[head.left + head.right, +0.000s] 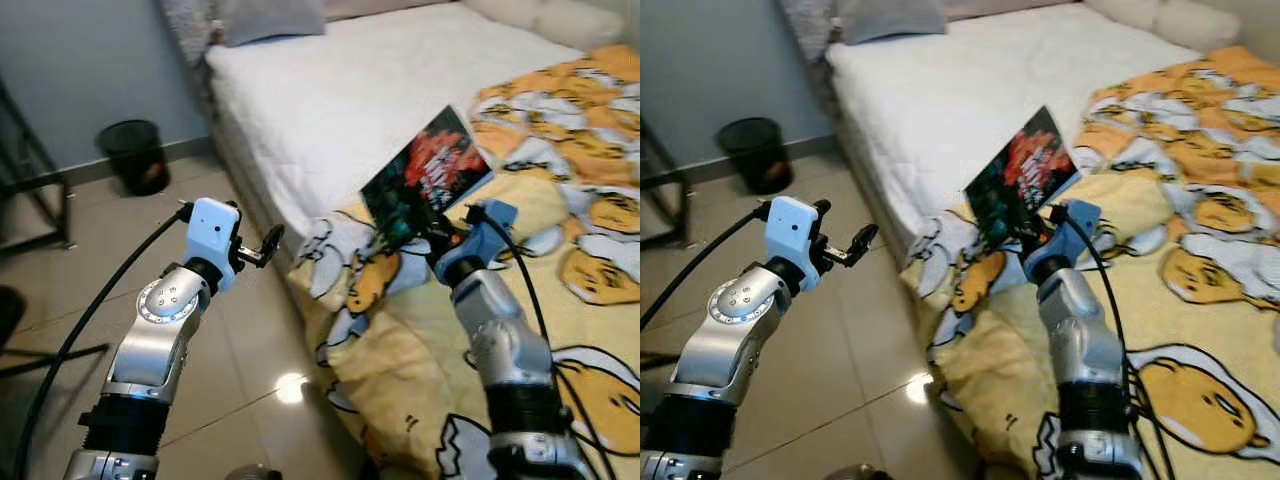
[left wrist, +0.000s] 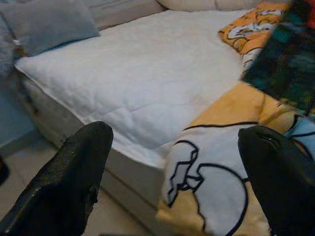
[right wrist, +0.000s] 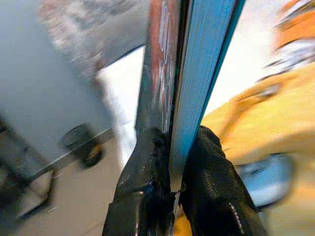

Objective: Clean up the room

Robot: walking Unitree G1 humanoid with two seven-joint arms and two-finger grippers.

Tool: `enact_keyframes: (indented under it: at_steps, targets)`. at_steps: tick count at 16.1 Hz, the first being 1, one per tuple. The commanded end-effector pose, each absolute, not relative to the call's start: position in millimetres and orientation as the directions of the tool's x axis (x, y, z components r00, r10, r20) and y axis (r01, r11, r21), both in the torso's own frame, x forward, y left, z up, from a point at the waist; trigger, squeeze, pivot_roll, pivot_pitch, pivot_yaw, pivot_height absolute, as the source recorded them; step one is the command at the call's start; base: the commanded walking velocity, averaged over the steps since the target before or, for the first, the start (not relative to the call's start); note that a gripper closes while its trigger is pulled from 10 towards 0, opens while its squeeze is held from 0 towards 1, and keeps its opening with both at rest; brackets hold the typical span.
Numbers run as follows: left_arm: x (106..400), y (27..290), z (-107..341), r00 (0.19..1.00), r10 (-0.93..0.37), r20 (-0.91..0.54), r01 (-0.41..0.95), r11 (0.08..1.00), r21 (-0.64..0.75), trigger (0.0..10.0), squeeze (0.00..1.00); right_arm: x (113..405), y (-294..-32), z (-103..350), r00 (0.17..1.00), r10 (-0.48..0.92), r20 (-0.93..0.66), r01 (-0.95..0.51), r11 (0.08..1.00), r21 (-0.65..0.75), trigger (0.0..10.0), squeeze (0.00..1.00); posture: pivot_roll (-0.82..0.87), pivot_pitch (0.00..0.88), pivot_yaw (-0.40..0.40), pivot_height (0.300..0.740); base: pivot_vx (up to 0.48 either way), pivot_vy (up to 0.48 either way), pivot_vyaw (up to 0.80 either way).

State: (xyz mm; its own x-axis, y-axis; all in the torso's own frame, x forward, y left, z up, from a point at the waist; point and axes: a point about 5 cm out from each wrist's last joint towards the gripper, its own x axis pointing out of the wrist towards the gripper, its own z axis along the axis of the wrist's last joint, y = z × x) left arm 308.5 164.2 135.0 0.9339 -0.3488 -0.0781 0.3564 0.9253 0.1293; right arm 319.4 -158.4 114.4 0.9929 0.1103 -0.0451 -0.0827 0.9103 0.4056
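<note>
- We find the right tool pinching the lower edge of a book with a dark red-and-green cover, its two fingers pressed on either side of the cover
- The book is held tilted, raised above the yellow cartoon-print blanket at the near edge of the bed
- The left tool hangs over the floor beside the bed with fingers spread and nothing between them
- We judge the step in hand to be carrying the picked-up book off the bed
- The next move calls for a steady grip and a place to set the book down; none is identifiable here
- A black waste bin stands by the wall, well apart
</note>
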Motion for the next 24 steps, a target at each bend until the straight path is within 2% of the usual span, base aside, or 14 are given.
enact_keyframes:
  at_steps: [1,3,4,5,8,9,11,13,15,19,21,24]
  targets:
    - [309.1,170.5,137.6,0.945,-0.317,-0.076,0.324,0.940,0.106,10.0,0.00,317.2,-163.0,118.5,0.997,0.076,-0.012,-0.066,0.925,0.373,10.0,0.00,-0.03,0.000,-0.012,0.740,0.000,0.000,-0.80]
    - [306.8,176.3,136.4,0.954,-0.288,-0.087,0.295,0.951,0.096,10.0,0.00,312.5,-166.2,109.8,0.999,0.023,-0.047,-0.006,0.946,0.325,10.0,0.00,-0.03,0.000,-0.011,0.740,0.000,0.000,-0.80]
    - [304.1,177.9,131.8,0.960,-0.266,-0.086,0.278,0.941,0.194,10.0,0.00,307.1,-162.9,106.2,0.997,0.050,-0.051,-0.034,0.959,0.281,10.0,0.00,-0.02,0.000,-0.004,0.740,0.000,0.000,-0.80]
    - [303.0,177.3,129.2,0.962,-0.255,-0.092,0.269,0.941,0.203,10.0,0.00,305.7,-163.1,106.2,0.998,0.039,-0.049,-0.024,0.960,0.279,10.0,0.00,-0.02,0.000,-0.007,0.740,0.000,0.000,-0.80]
    - [293.8,167.8,123.9,0.948,-0.292,-0.127,0.311,0.935,0.173,10.0,0.00,301.1,-163.6,106.2,0.998,0.026,-0.052,-0.008,0.946,0.324,10.0,0.00,-0.01,0.000,-0.013,0.740,0.000,0.000,-0.80]
    - [292.0,168.7,121.7,0.948,-0.287,-0.136,0.304,0.944,0.126,10.0,0.00,299.8,-167.1,105.2,0.999,-0.022,-0.044,0.034,0.953,0.300,10.0,0.00,-0.02,0.000,-0.005,0.740,0.000,0.000,-0.80]
    - [292.5,174.2,122.7,0.966,-0.245,-0.081,0.256,0.949,0.185,10.0,0.00,295.6,-167.7,98.5,0.998,-0.019,-0.064,0.035,0.968,0.248,10.0,0.00,-0.03,0.000,0.003,0.740,0.000,0.000,-0.80]
    - [288.5,176.7,116.9,0.968,-0.218,-0.121,0.237,0.955,0.177,10.0,0.00,291.9,-168.9,92.8,0.993,-0.047,-0.105,0.074,0.962,0.262,10.0,0.00,-0.02,0.000,-0.011,0.740,0.000,0.000,-0.80]
    - [287.0,175.7,116.3,0.960,-0.244,-0.140,0.273,0.930,0.248,10.0,0.00,290.7,-170.2,89.0,0.988,-0.070,-0.135,0.110,0.942,0.318,10.0,0.00,-0.02,0.000,-0.013,0.740,0.000,0.000,-0.80]
    - [291.9,174.5,120.0,0.965,-0.238,-0.108,0.256,0.945,0.205,10.0,0.00,294.1,-172.1,91.3,0.990,-0.074,-0.120,0.105,0.955,0.277,10.0,0.00,-0.04,0.000,0.002,0.740,0.000,0.000,-0.80]
    - [292.7,173.4,122.1,0.966,-0.239,-0.100,0.254,0.951,0.179,10.0,0.00,297.1,-177.7,92.4,0.980,-0.128,-0.153,0.181,0.897,0.404,10.0,0.00,-0.04,0.000,0.001,0.740,0.000,0.379,0.00]
    - [295.9,173.5,124.2,0.964,-0.245,-0.098,0.261,0.944,0.201,10.0,0.00,300.4,-178.0,93.0,0.981,-0.130,-0.145,0.171,0.930,0.325,10.0,0.00,-0.04,0.000,0.005,0.740,0.000,0.419,-0.27]
